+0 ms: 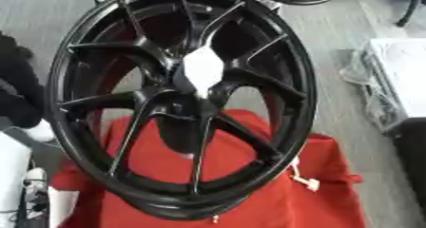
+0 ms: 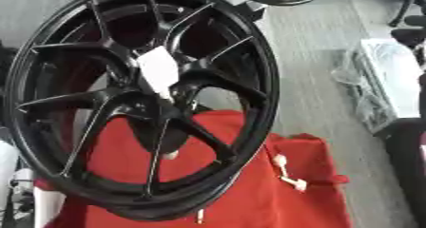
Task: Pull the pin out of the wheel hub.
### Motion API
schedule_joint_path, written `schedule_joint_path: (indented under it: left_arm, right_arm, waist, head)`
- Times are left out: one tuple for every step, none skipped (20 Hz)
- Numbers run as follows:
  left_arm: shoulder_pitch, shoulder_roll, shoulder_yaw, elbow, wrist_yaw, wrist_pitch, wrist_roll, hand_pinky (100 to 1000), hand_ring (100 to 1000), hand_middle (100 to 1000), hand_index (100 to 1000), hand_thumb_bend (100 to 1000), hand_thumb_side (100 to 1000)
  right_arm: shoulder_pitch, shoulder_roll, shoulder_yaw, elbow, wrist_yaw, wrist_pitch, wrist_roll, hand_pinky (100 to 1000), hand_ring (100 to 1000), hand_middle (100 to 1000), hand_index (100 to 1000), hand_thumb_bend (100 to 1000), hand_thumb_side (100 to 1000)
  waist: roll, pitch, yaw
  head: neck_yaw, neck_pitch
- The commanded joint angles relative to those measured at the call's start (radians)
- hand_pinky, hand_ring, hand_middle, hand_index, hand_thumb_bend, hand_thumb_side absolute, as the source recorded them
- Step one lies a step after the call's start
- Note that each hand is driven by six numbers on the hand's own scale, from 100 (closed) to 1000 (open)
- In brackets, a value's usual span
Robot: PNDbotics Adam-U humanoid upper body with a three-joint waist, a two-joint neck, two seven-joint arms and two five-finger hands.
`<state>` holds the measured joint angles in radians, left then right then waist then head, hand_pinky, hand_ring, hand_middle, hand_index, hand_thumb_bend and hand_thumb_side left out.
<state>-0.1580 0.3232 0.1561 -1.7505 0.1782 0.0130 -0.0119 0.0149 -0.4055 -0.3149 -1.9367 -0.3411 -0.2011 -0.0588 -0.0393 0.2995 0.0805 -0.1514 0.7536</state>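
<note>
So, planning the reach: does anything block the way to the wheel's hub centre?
Yes. A white flat piece covers the hub centre of the black wheel, so no pin shows there. Neither hand is in view.

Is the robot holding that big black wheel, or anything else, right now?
No hold can be seen: neither robot hand shows in these views. The black wheel stands over the red cloth; what props it up cannot be told.

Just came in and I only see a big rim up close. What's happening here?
A black wheel stands over a red cloth, filling most of both views. A white tag sits at its hub. Neither robot hand is in view, so nothing is handling the wheel right now. A small pale item lies on the cloth to the right; I can't pick out a pin.
</note>
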Motion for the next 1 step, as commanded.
schedule_joint_path:
  left_arm:
    - [-0.012, 0.006, -0.001, -0.023, 0.006, -0.005, -0.006, 873, 828, 815, 829, 101, 834]
  right_arm:
    - [-0.013, -0.003, -0.003, 0.019, 0.014, -0.005, 0.019, 813, 674, 663, 762, 100, 507]
  waist:
    - [0.004, -0.008, 0.002]
  head:
    - [-0.002, -0.014]
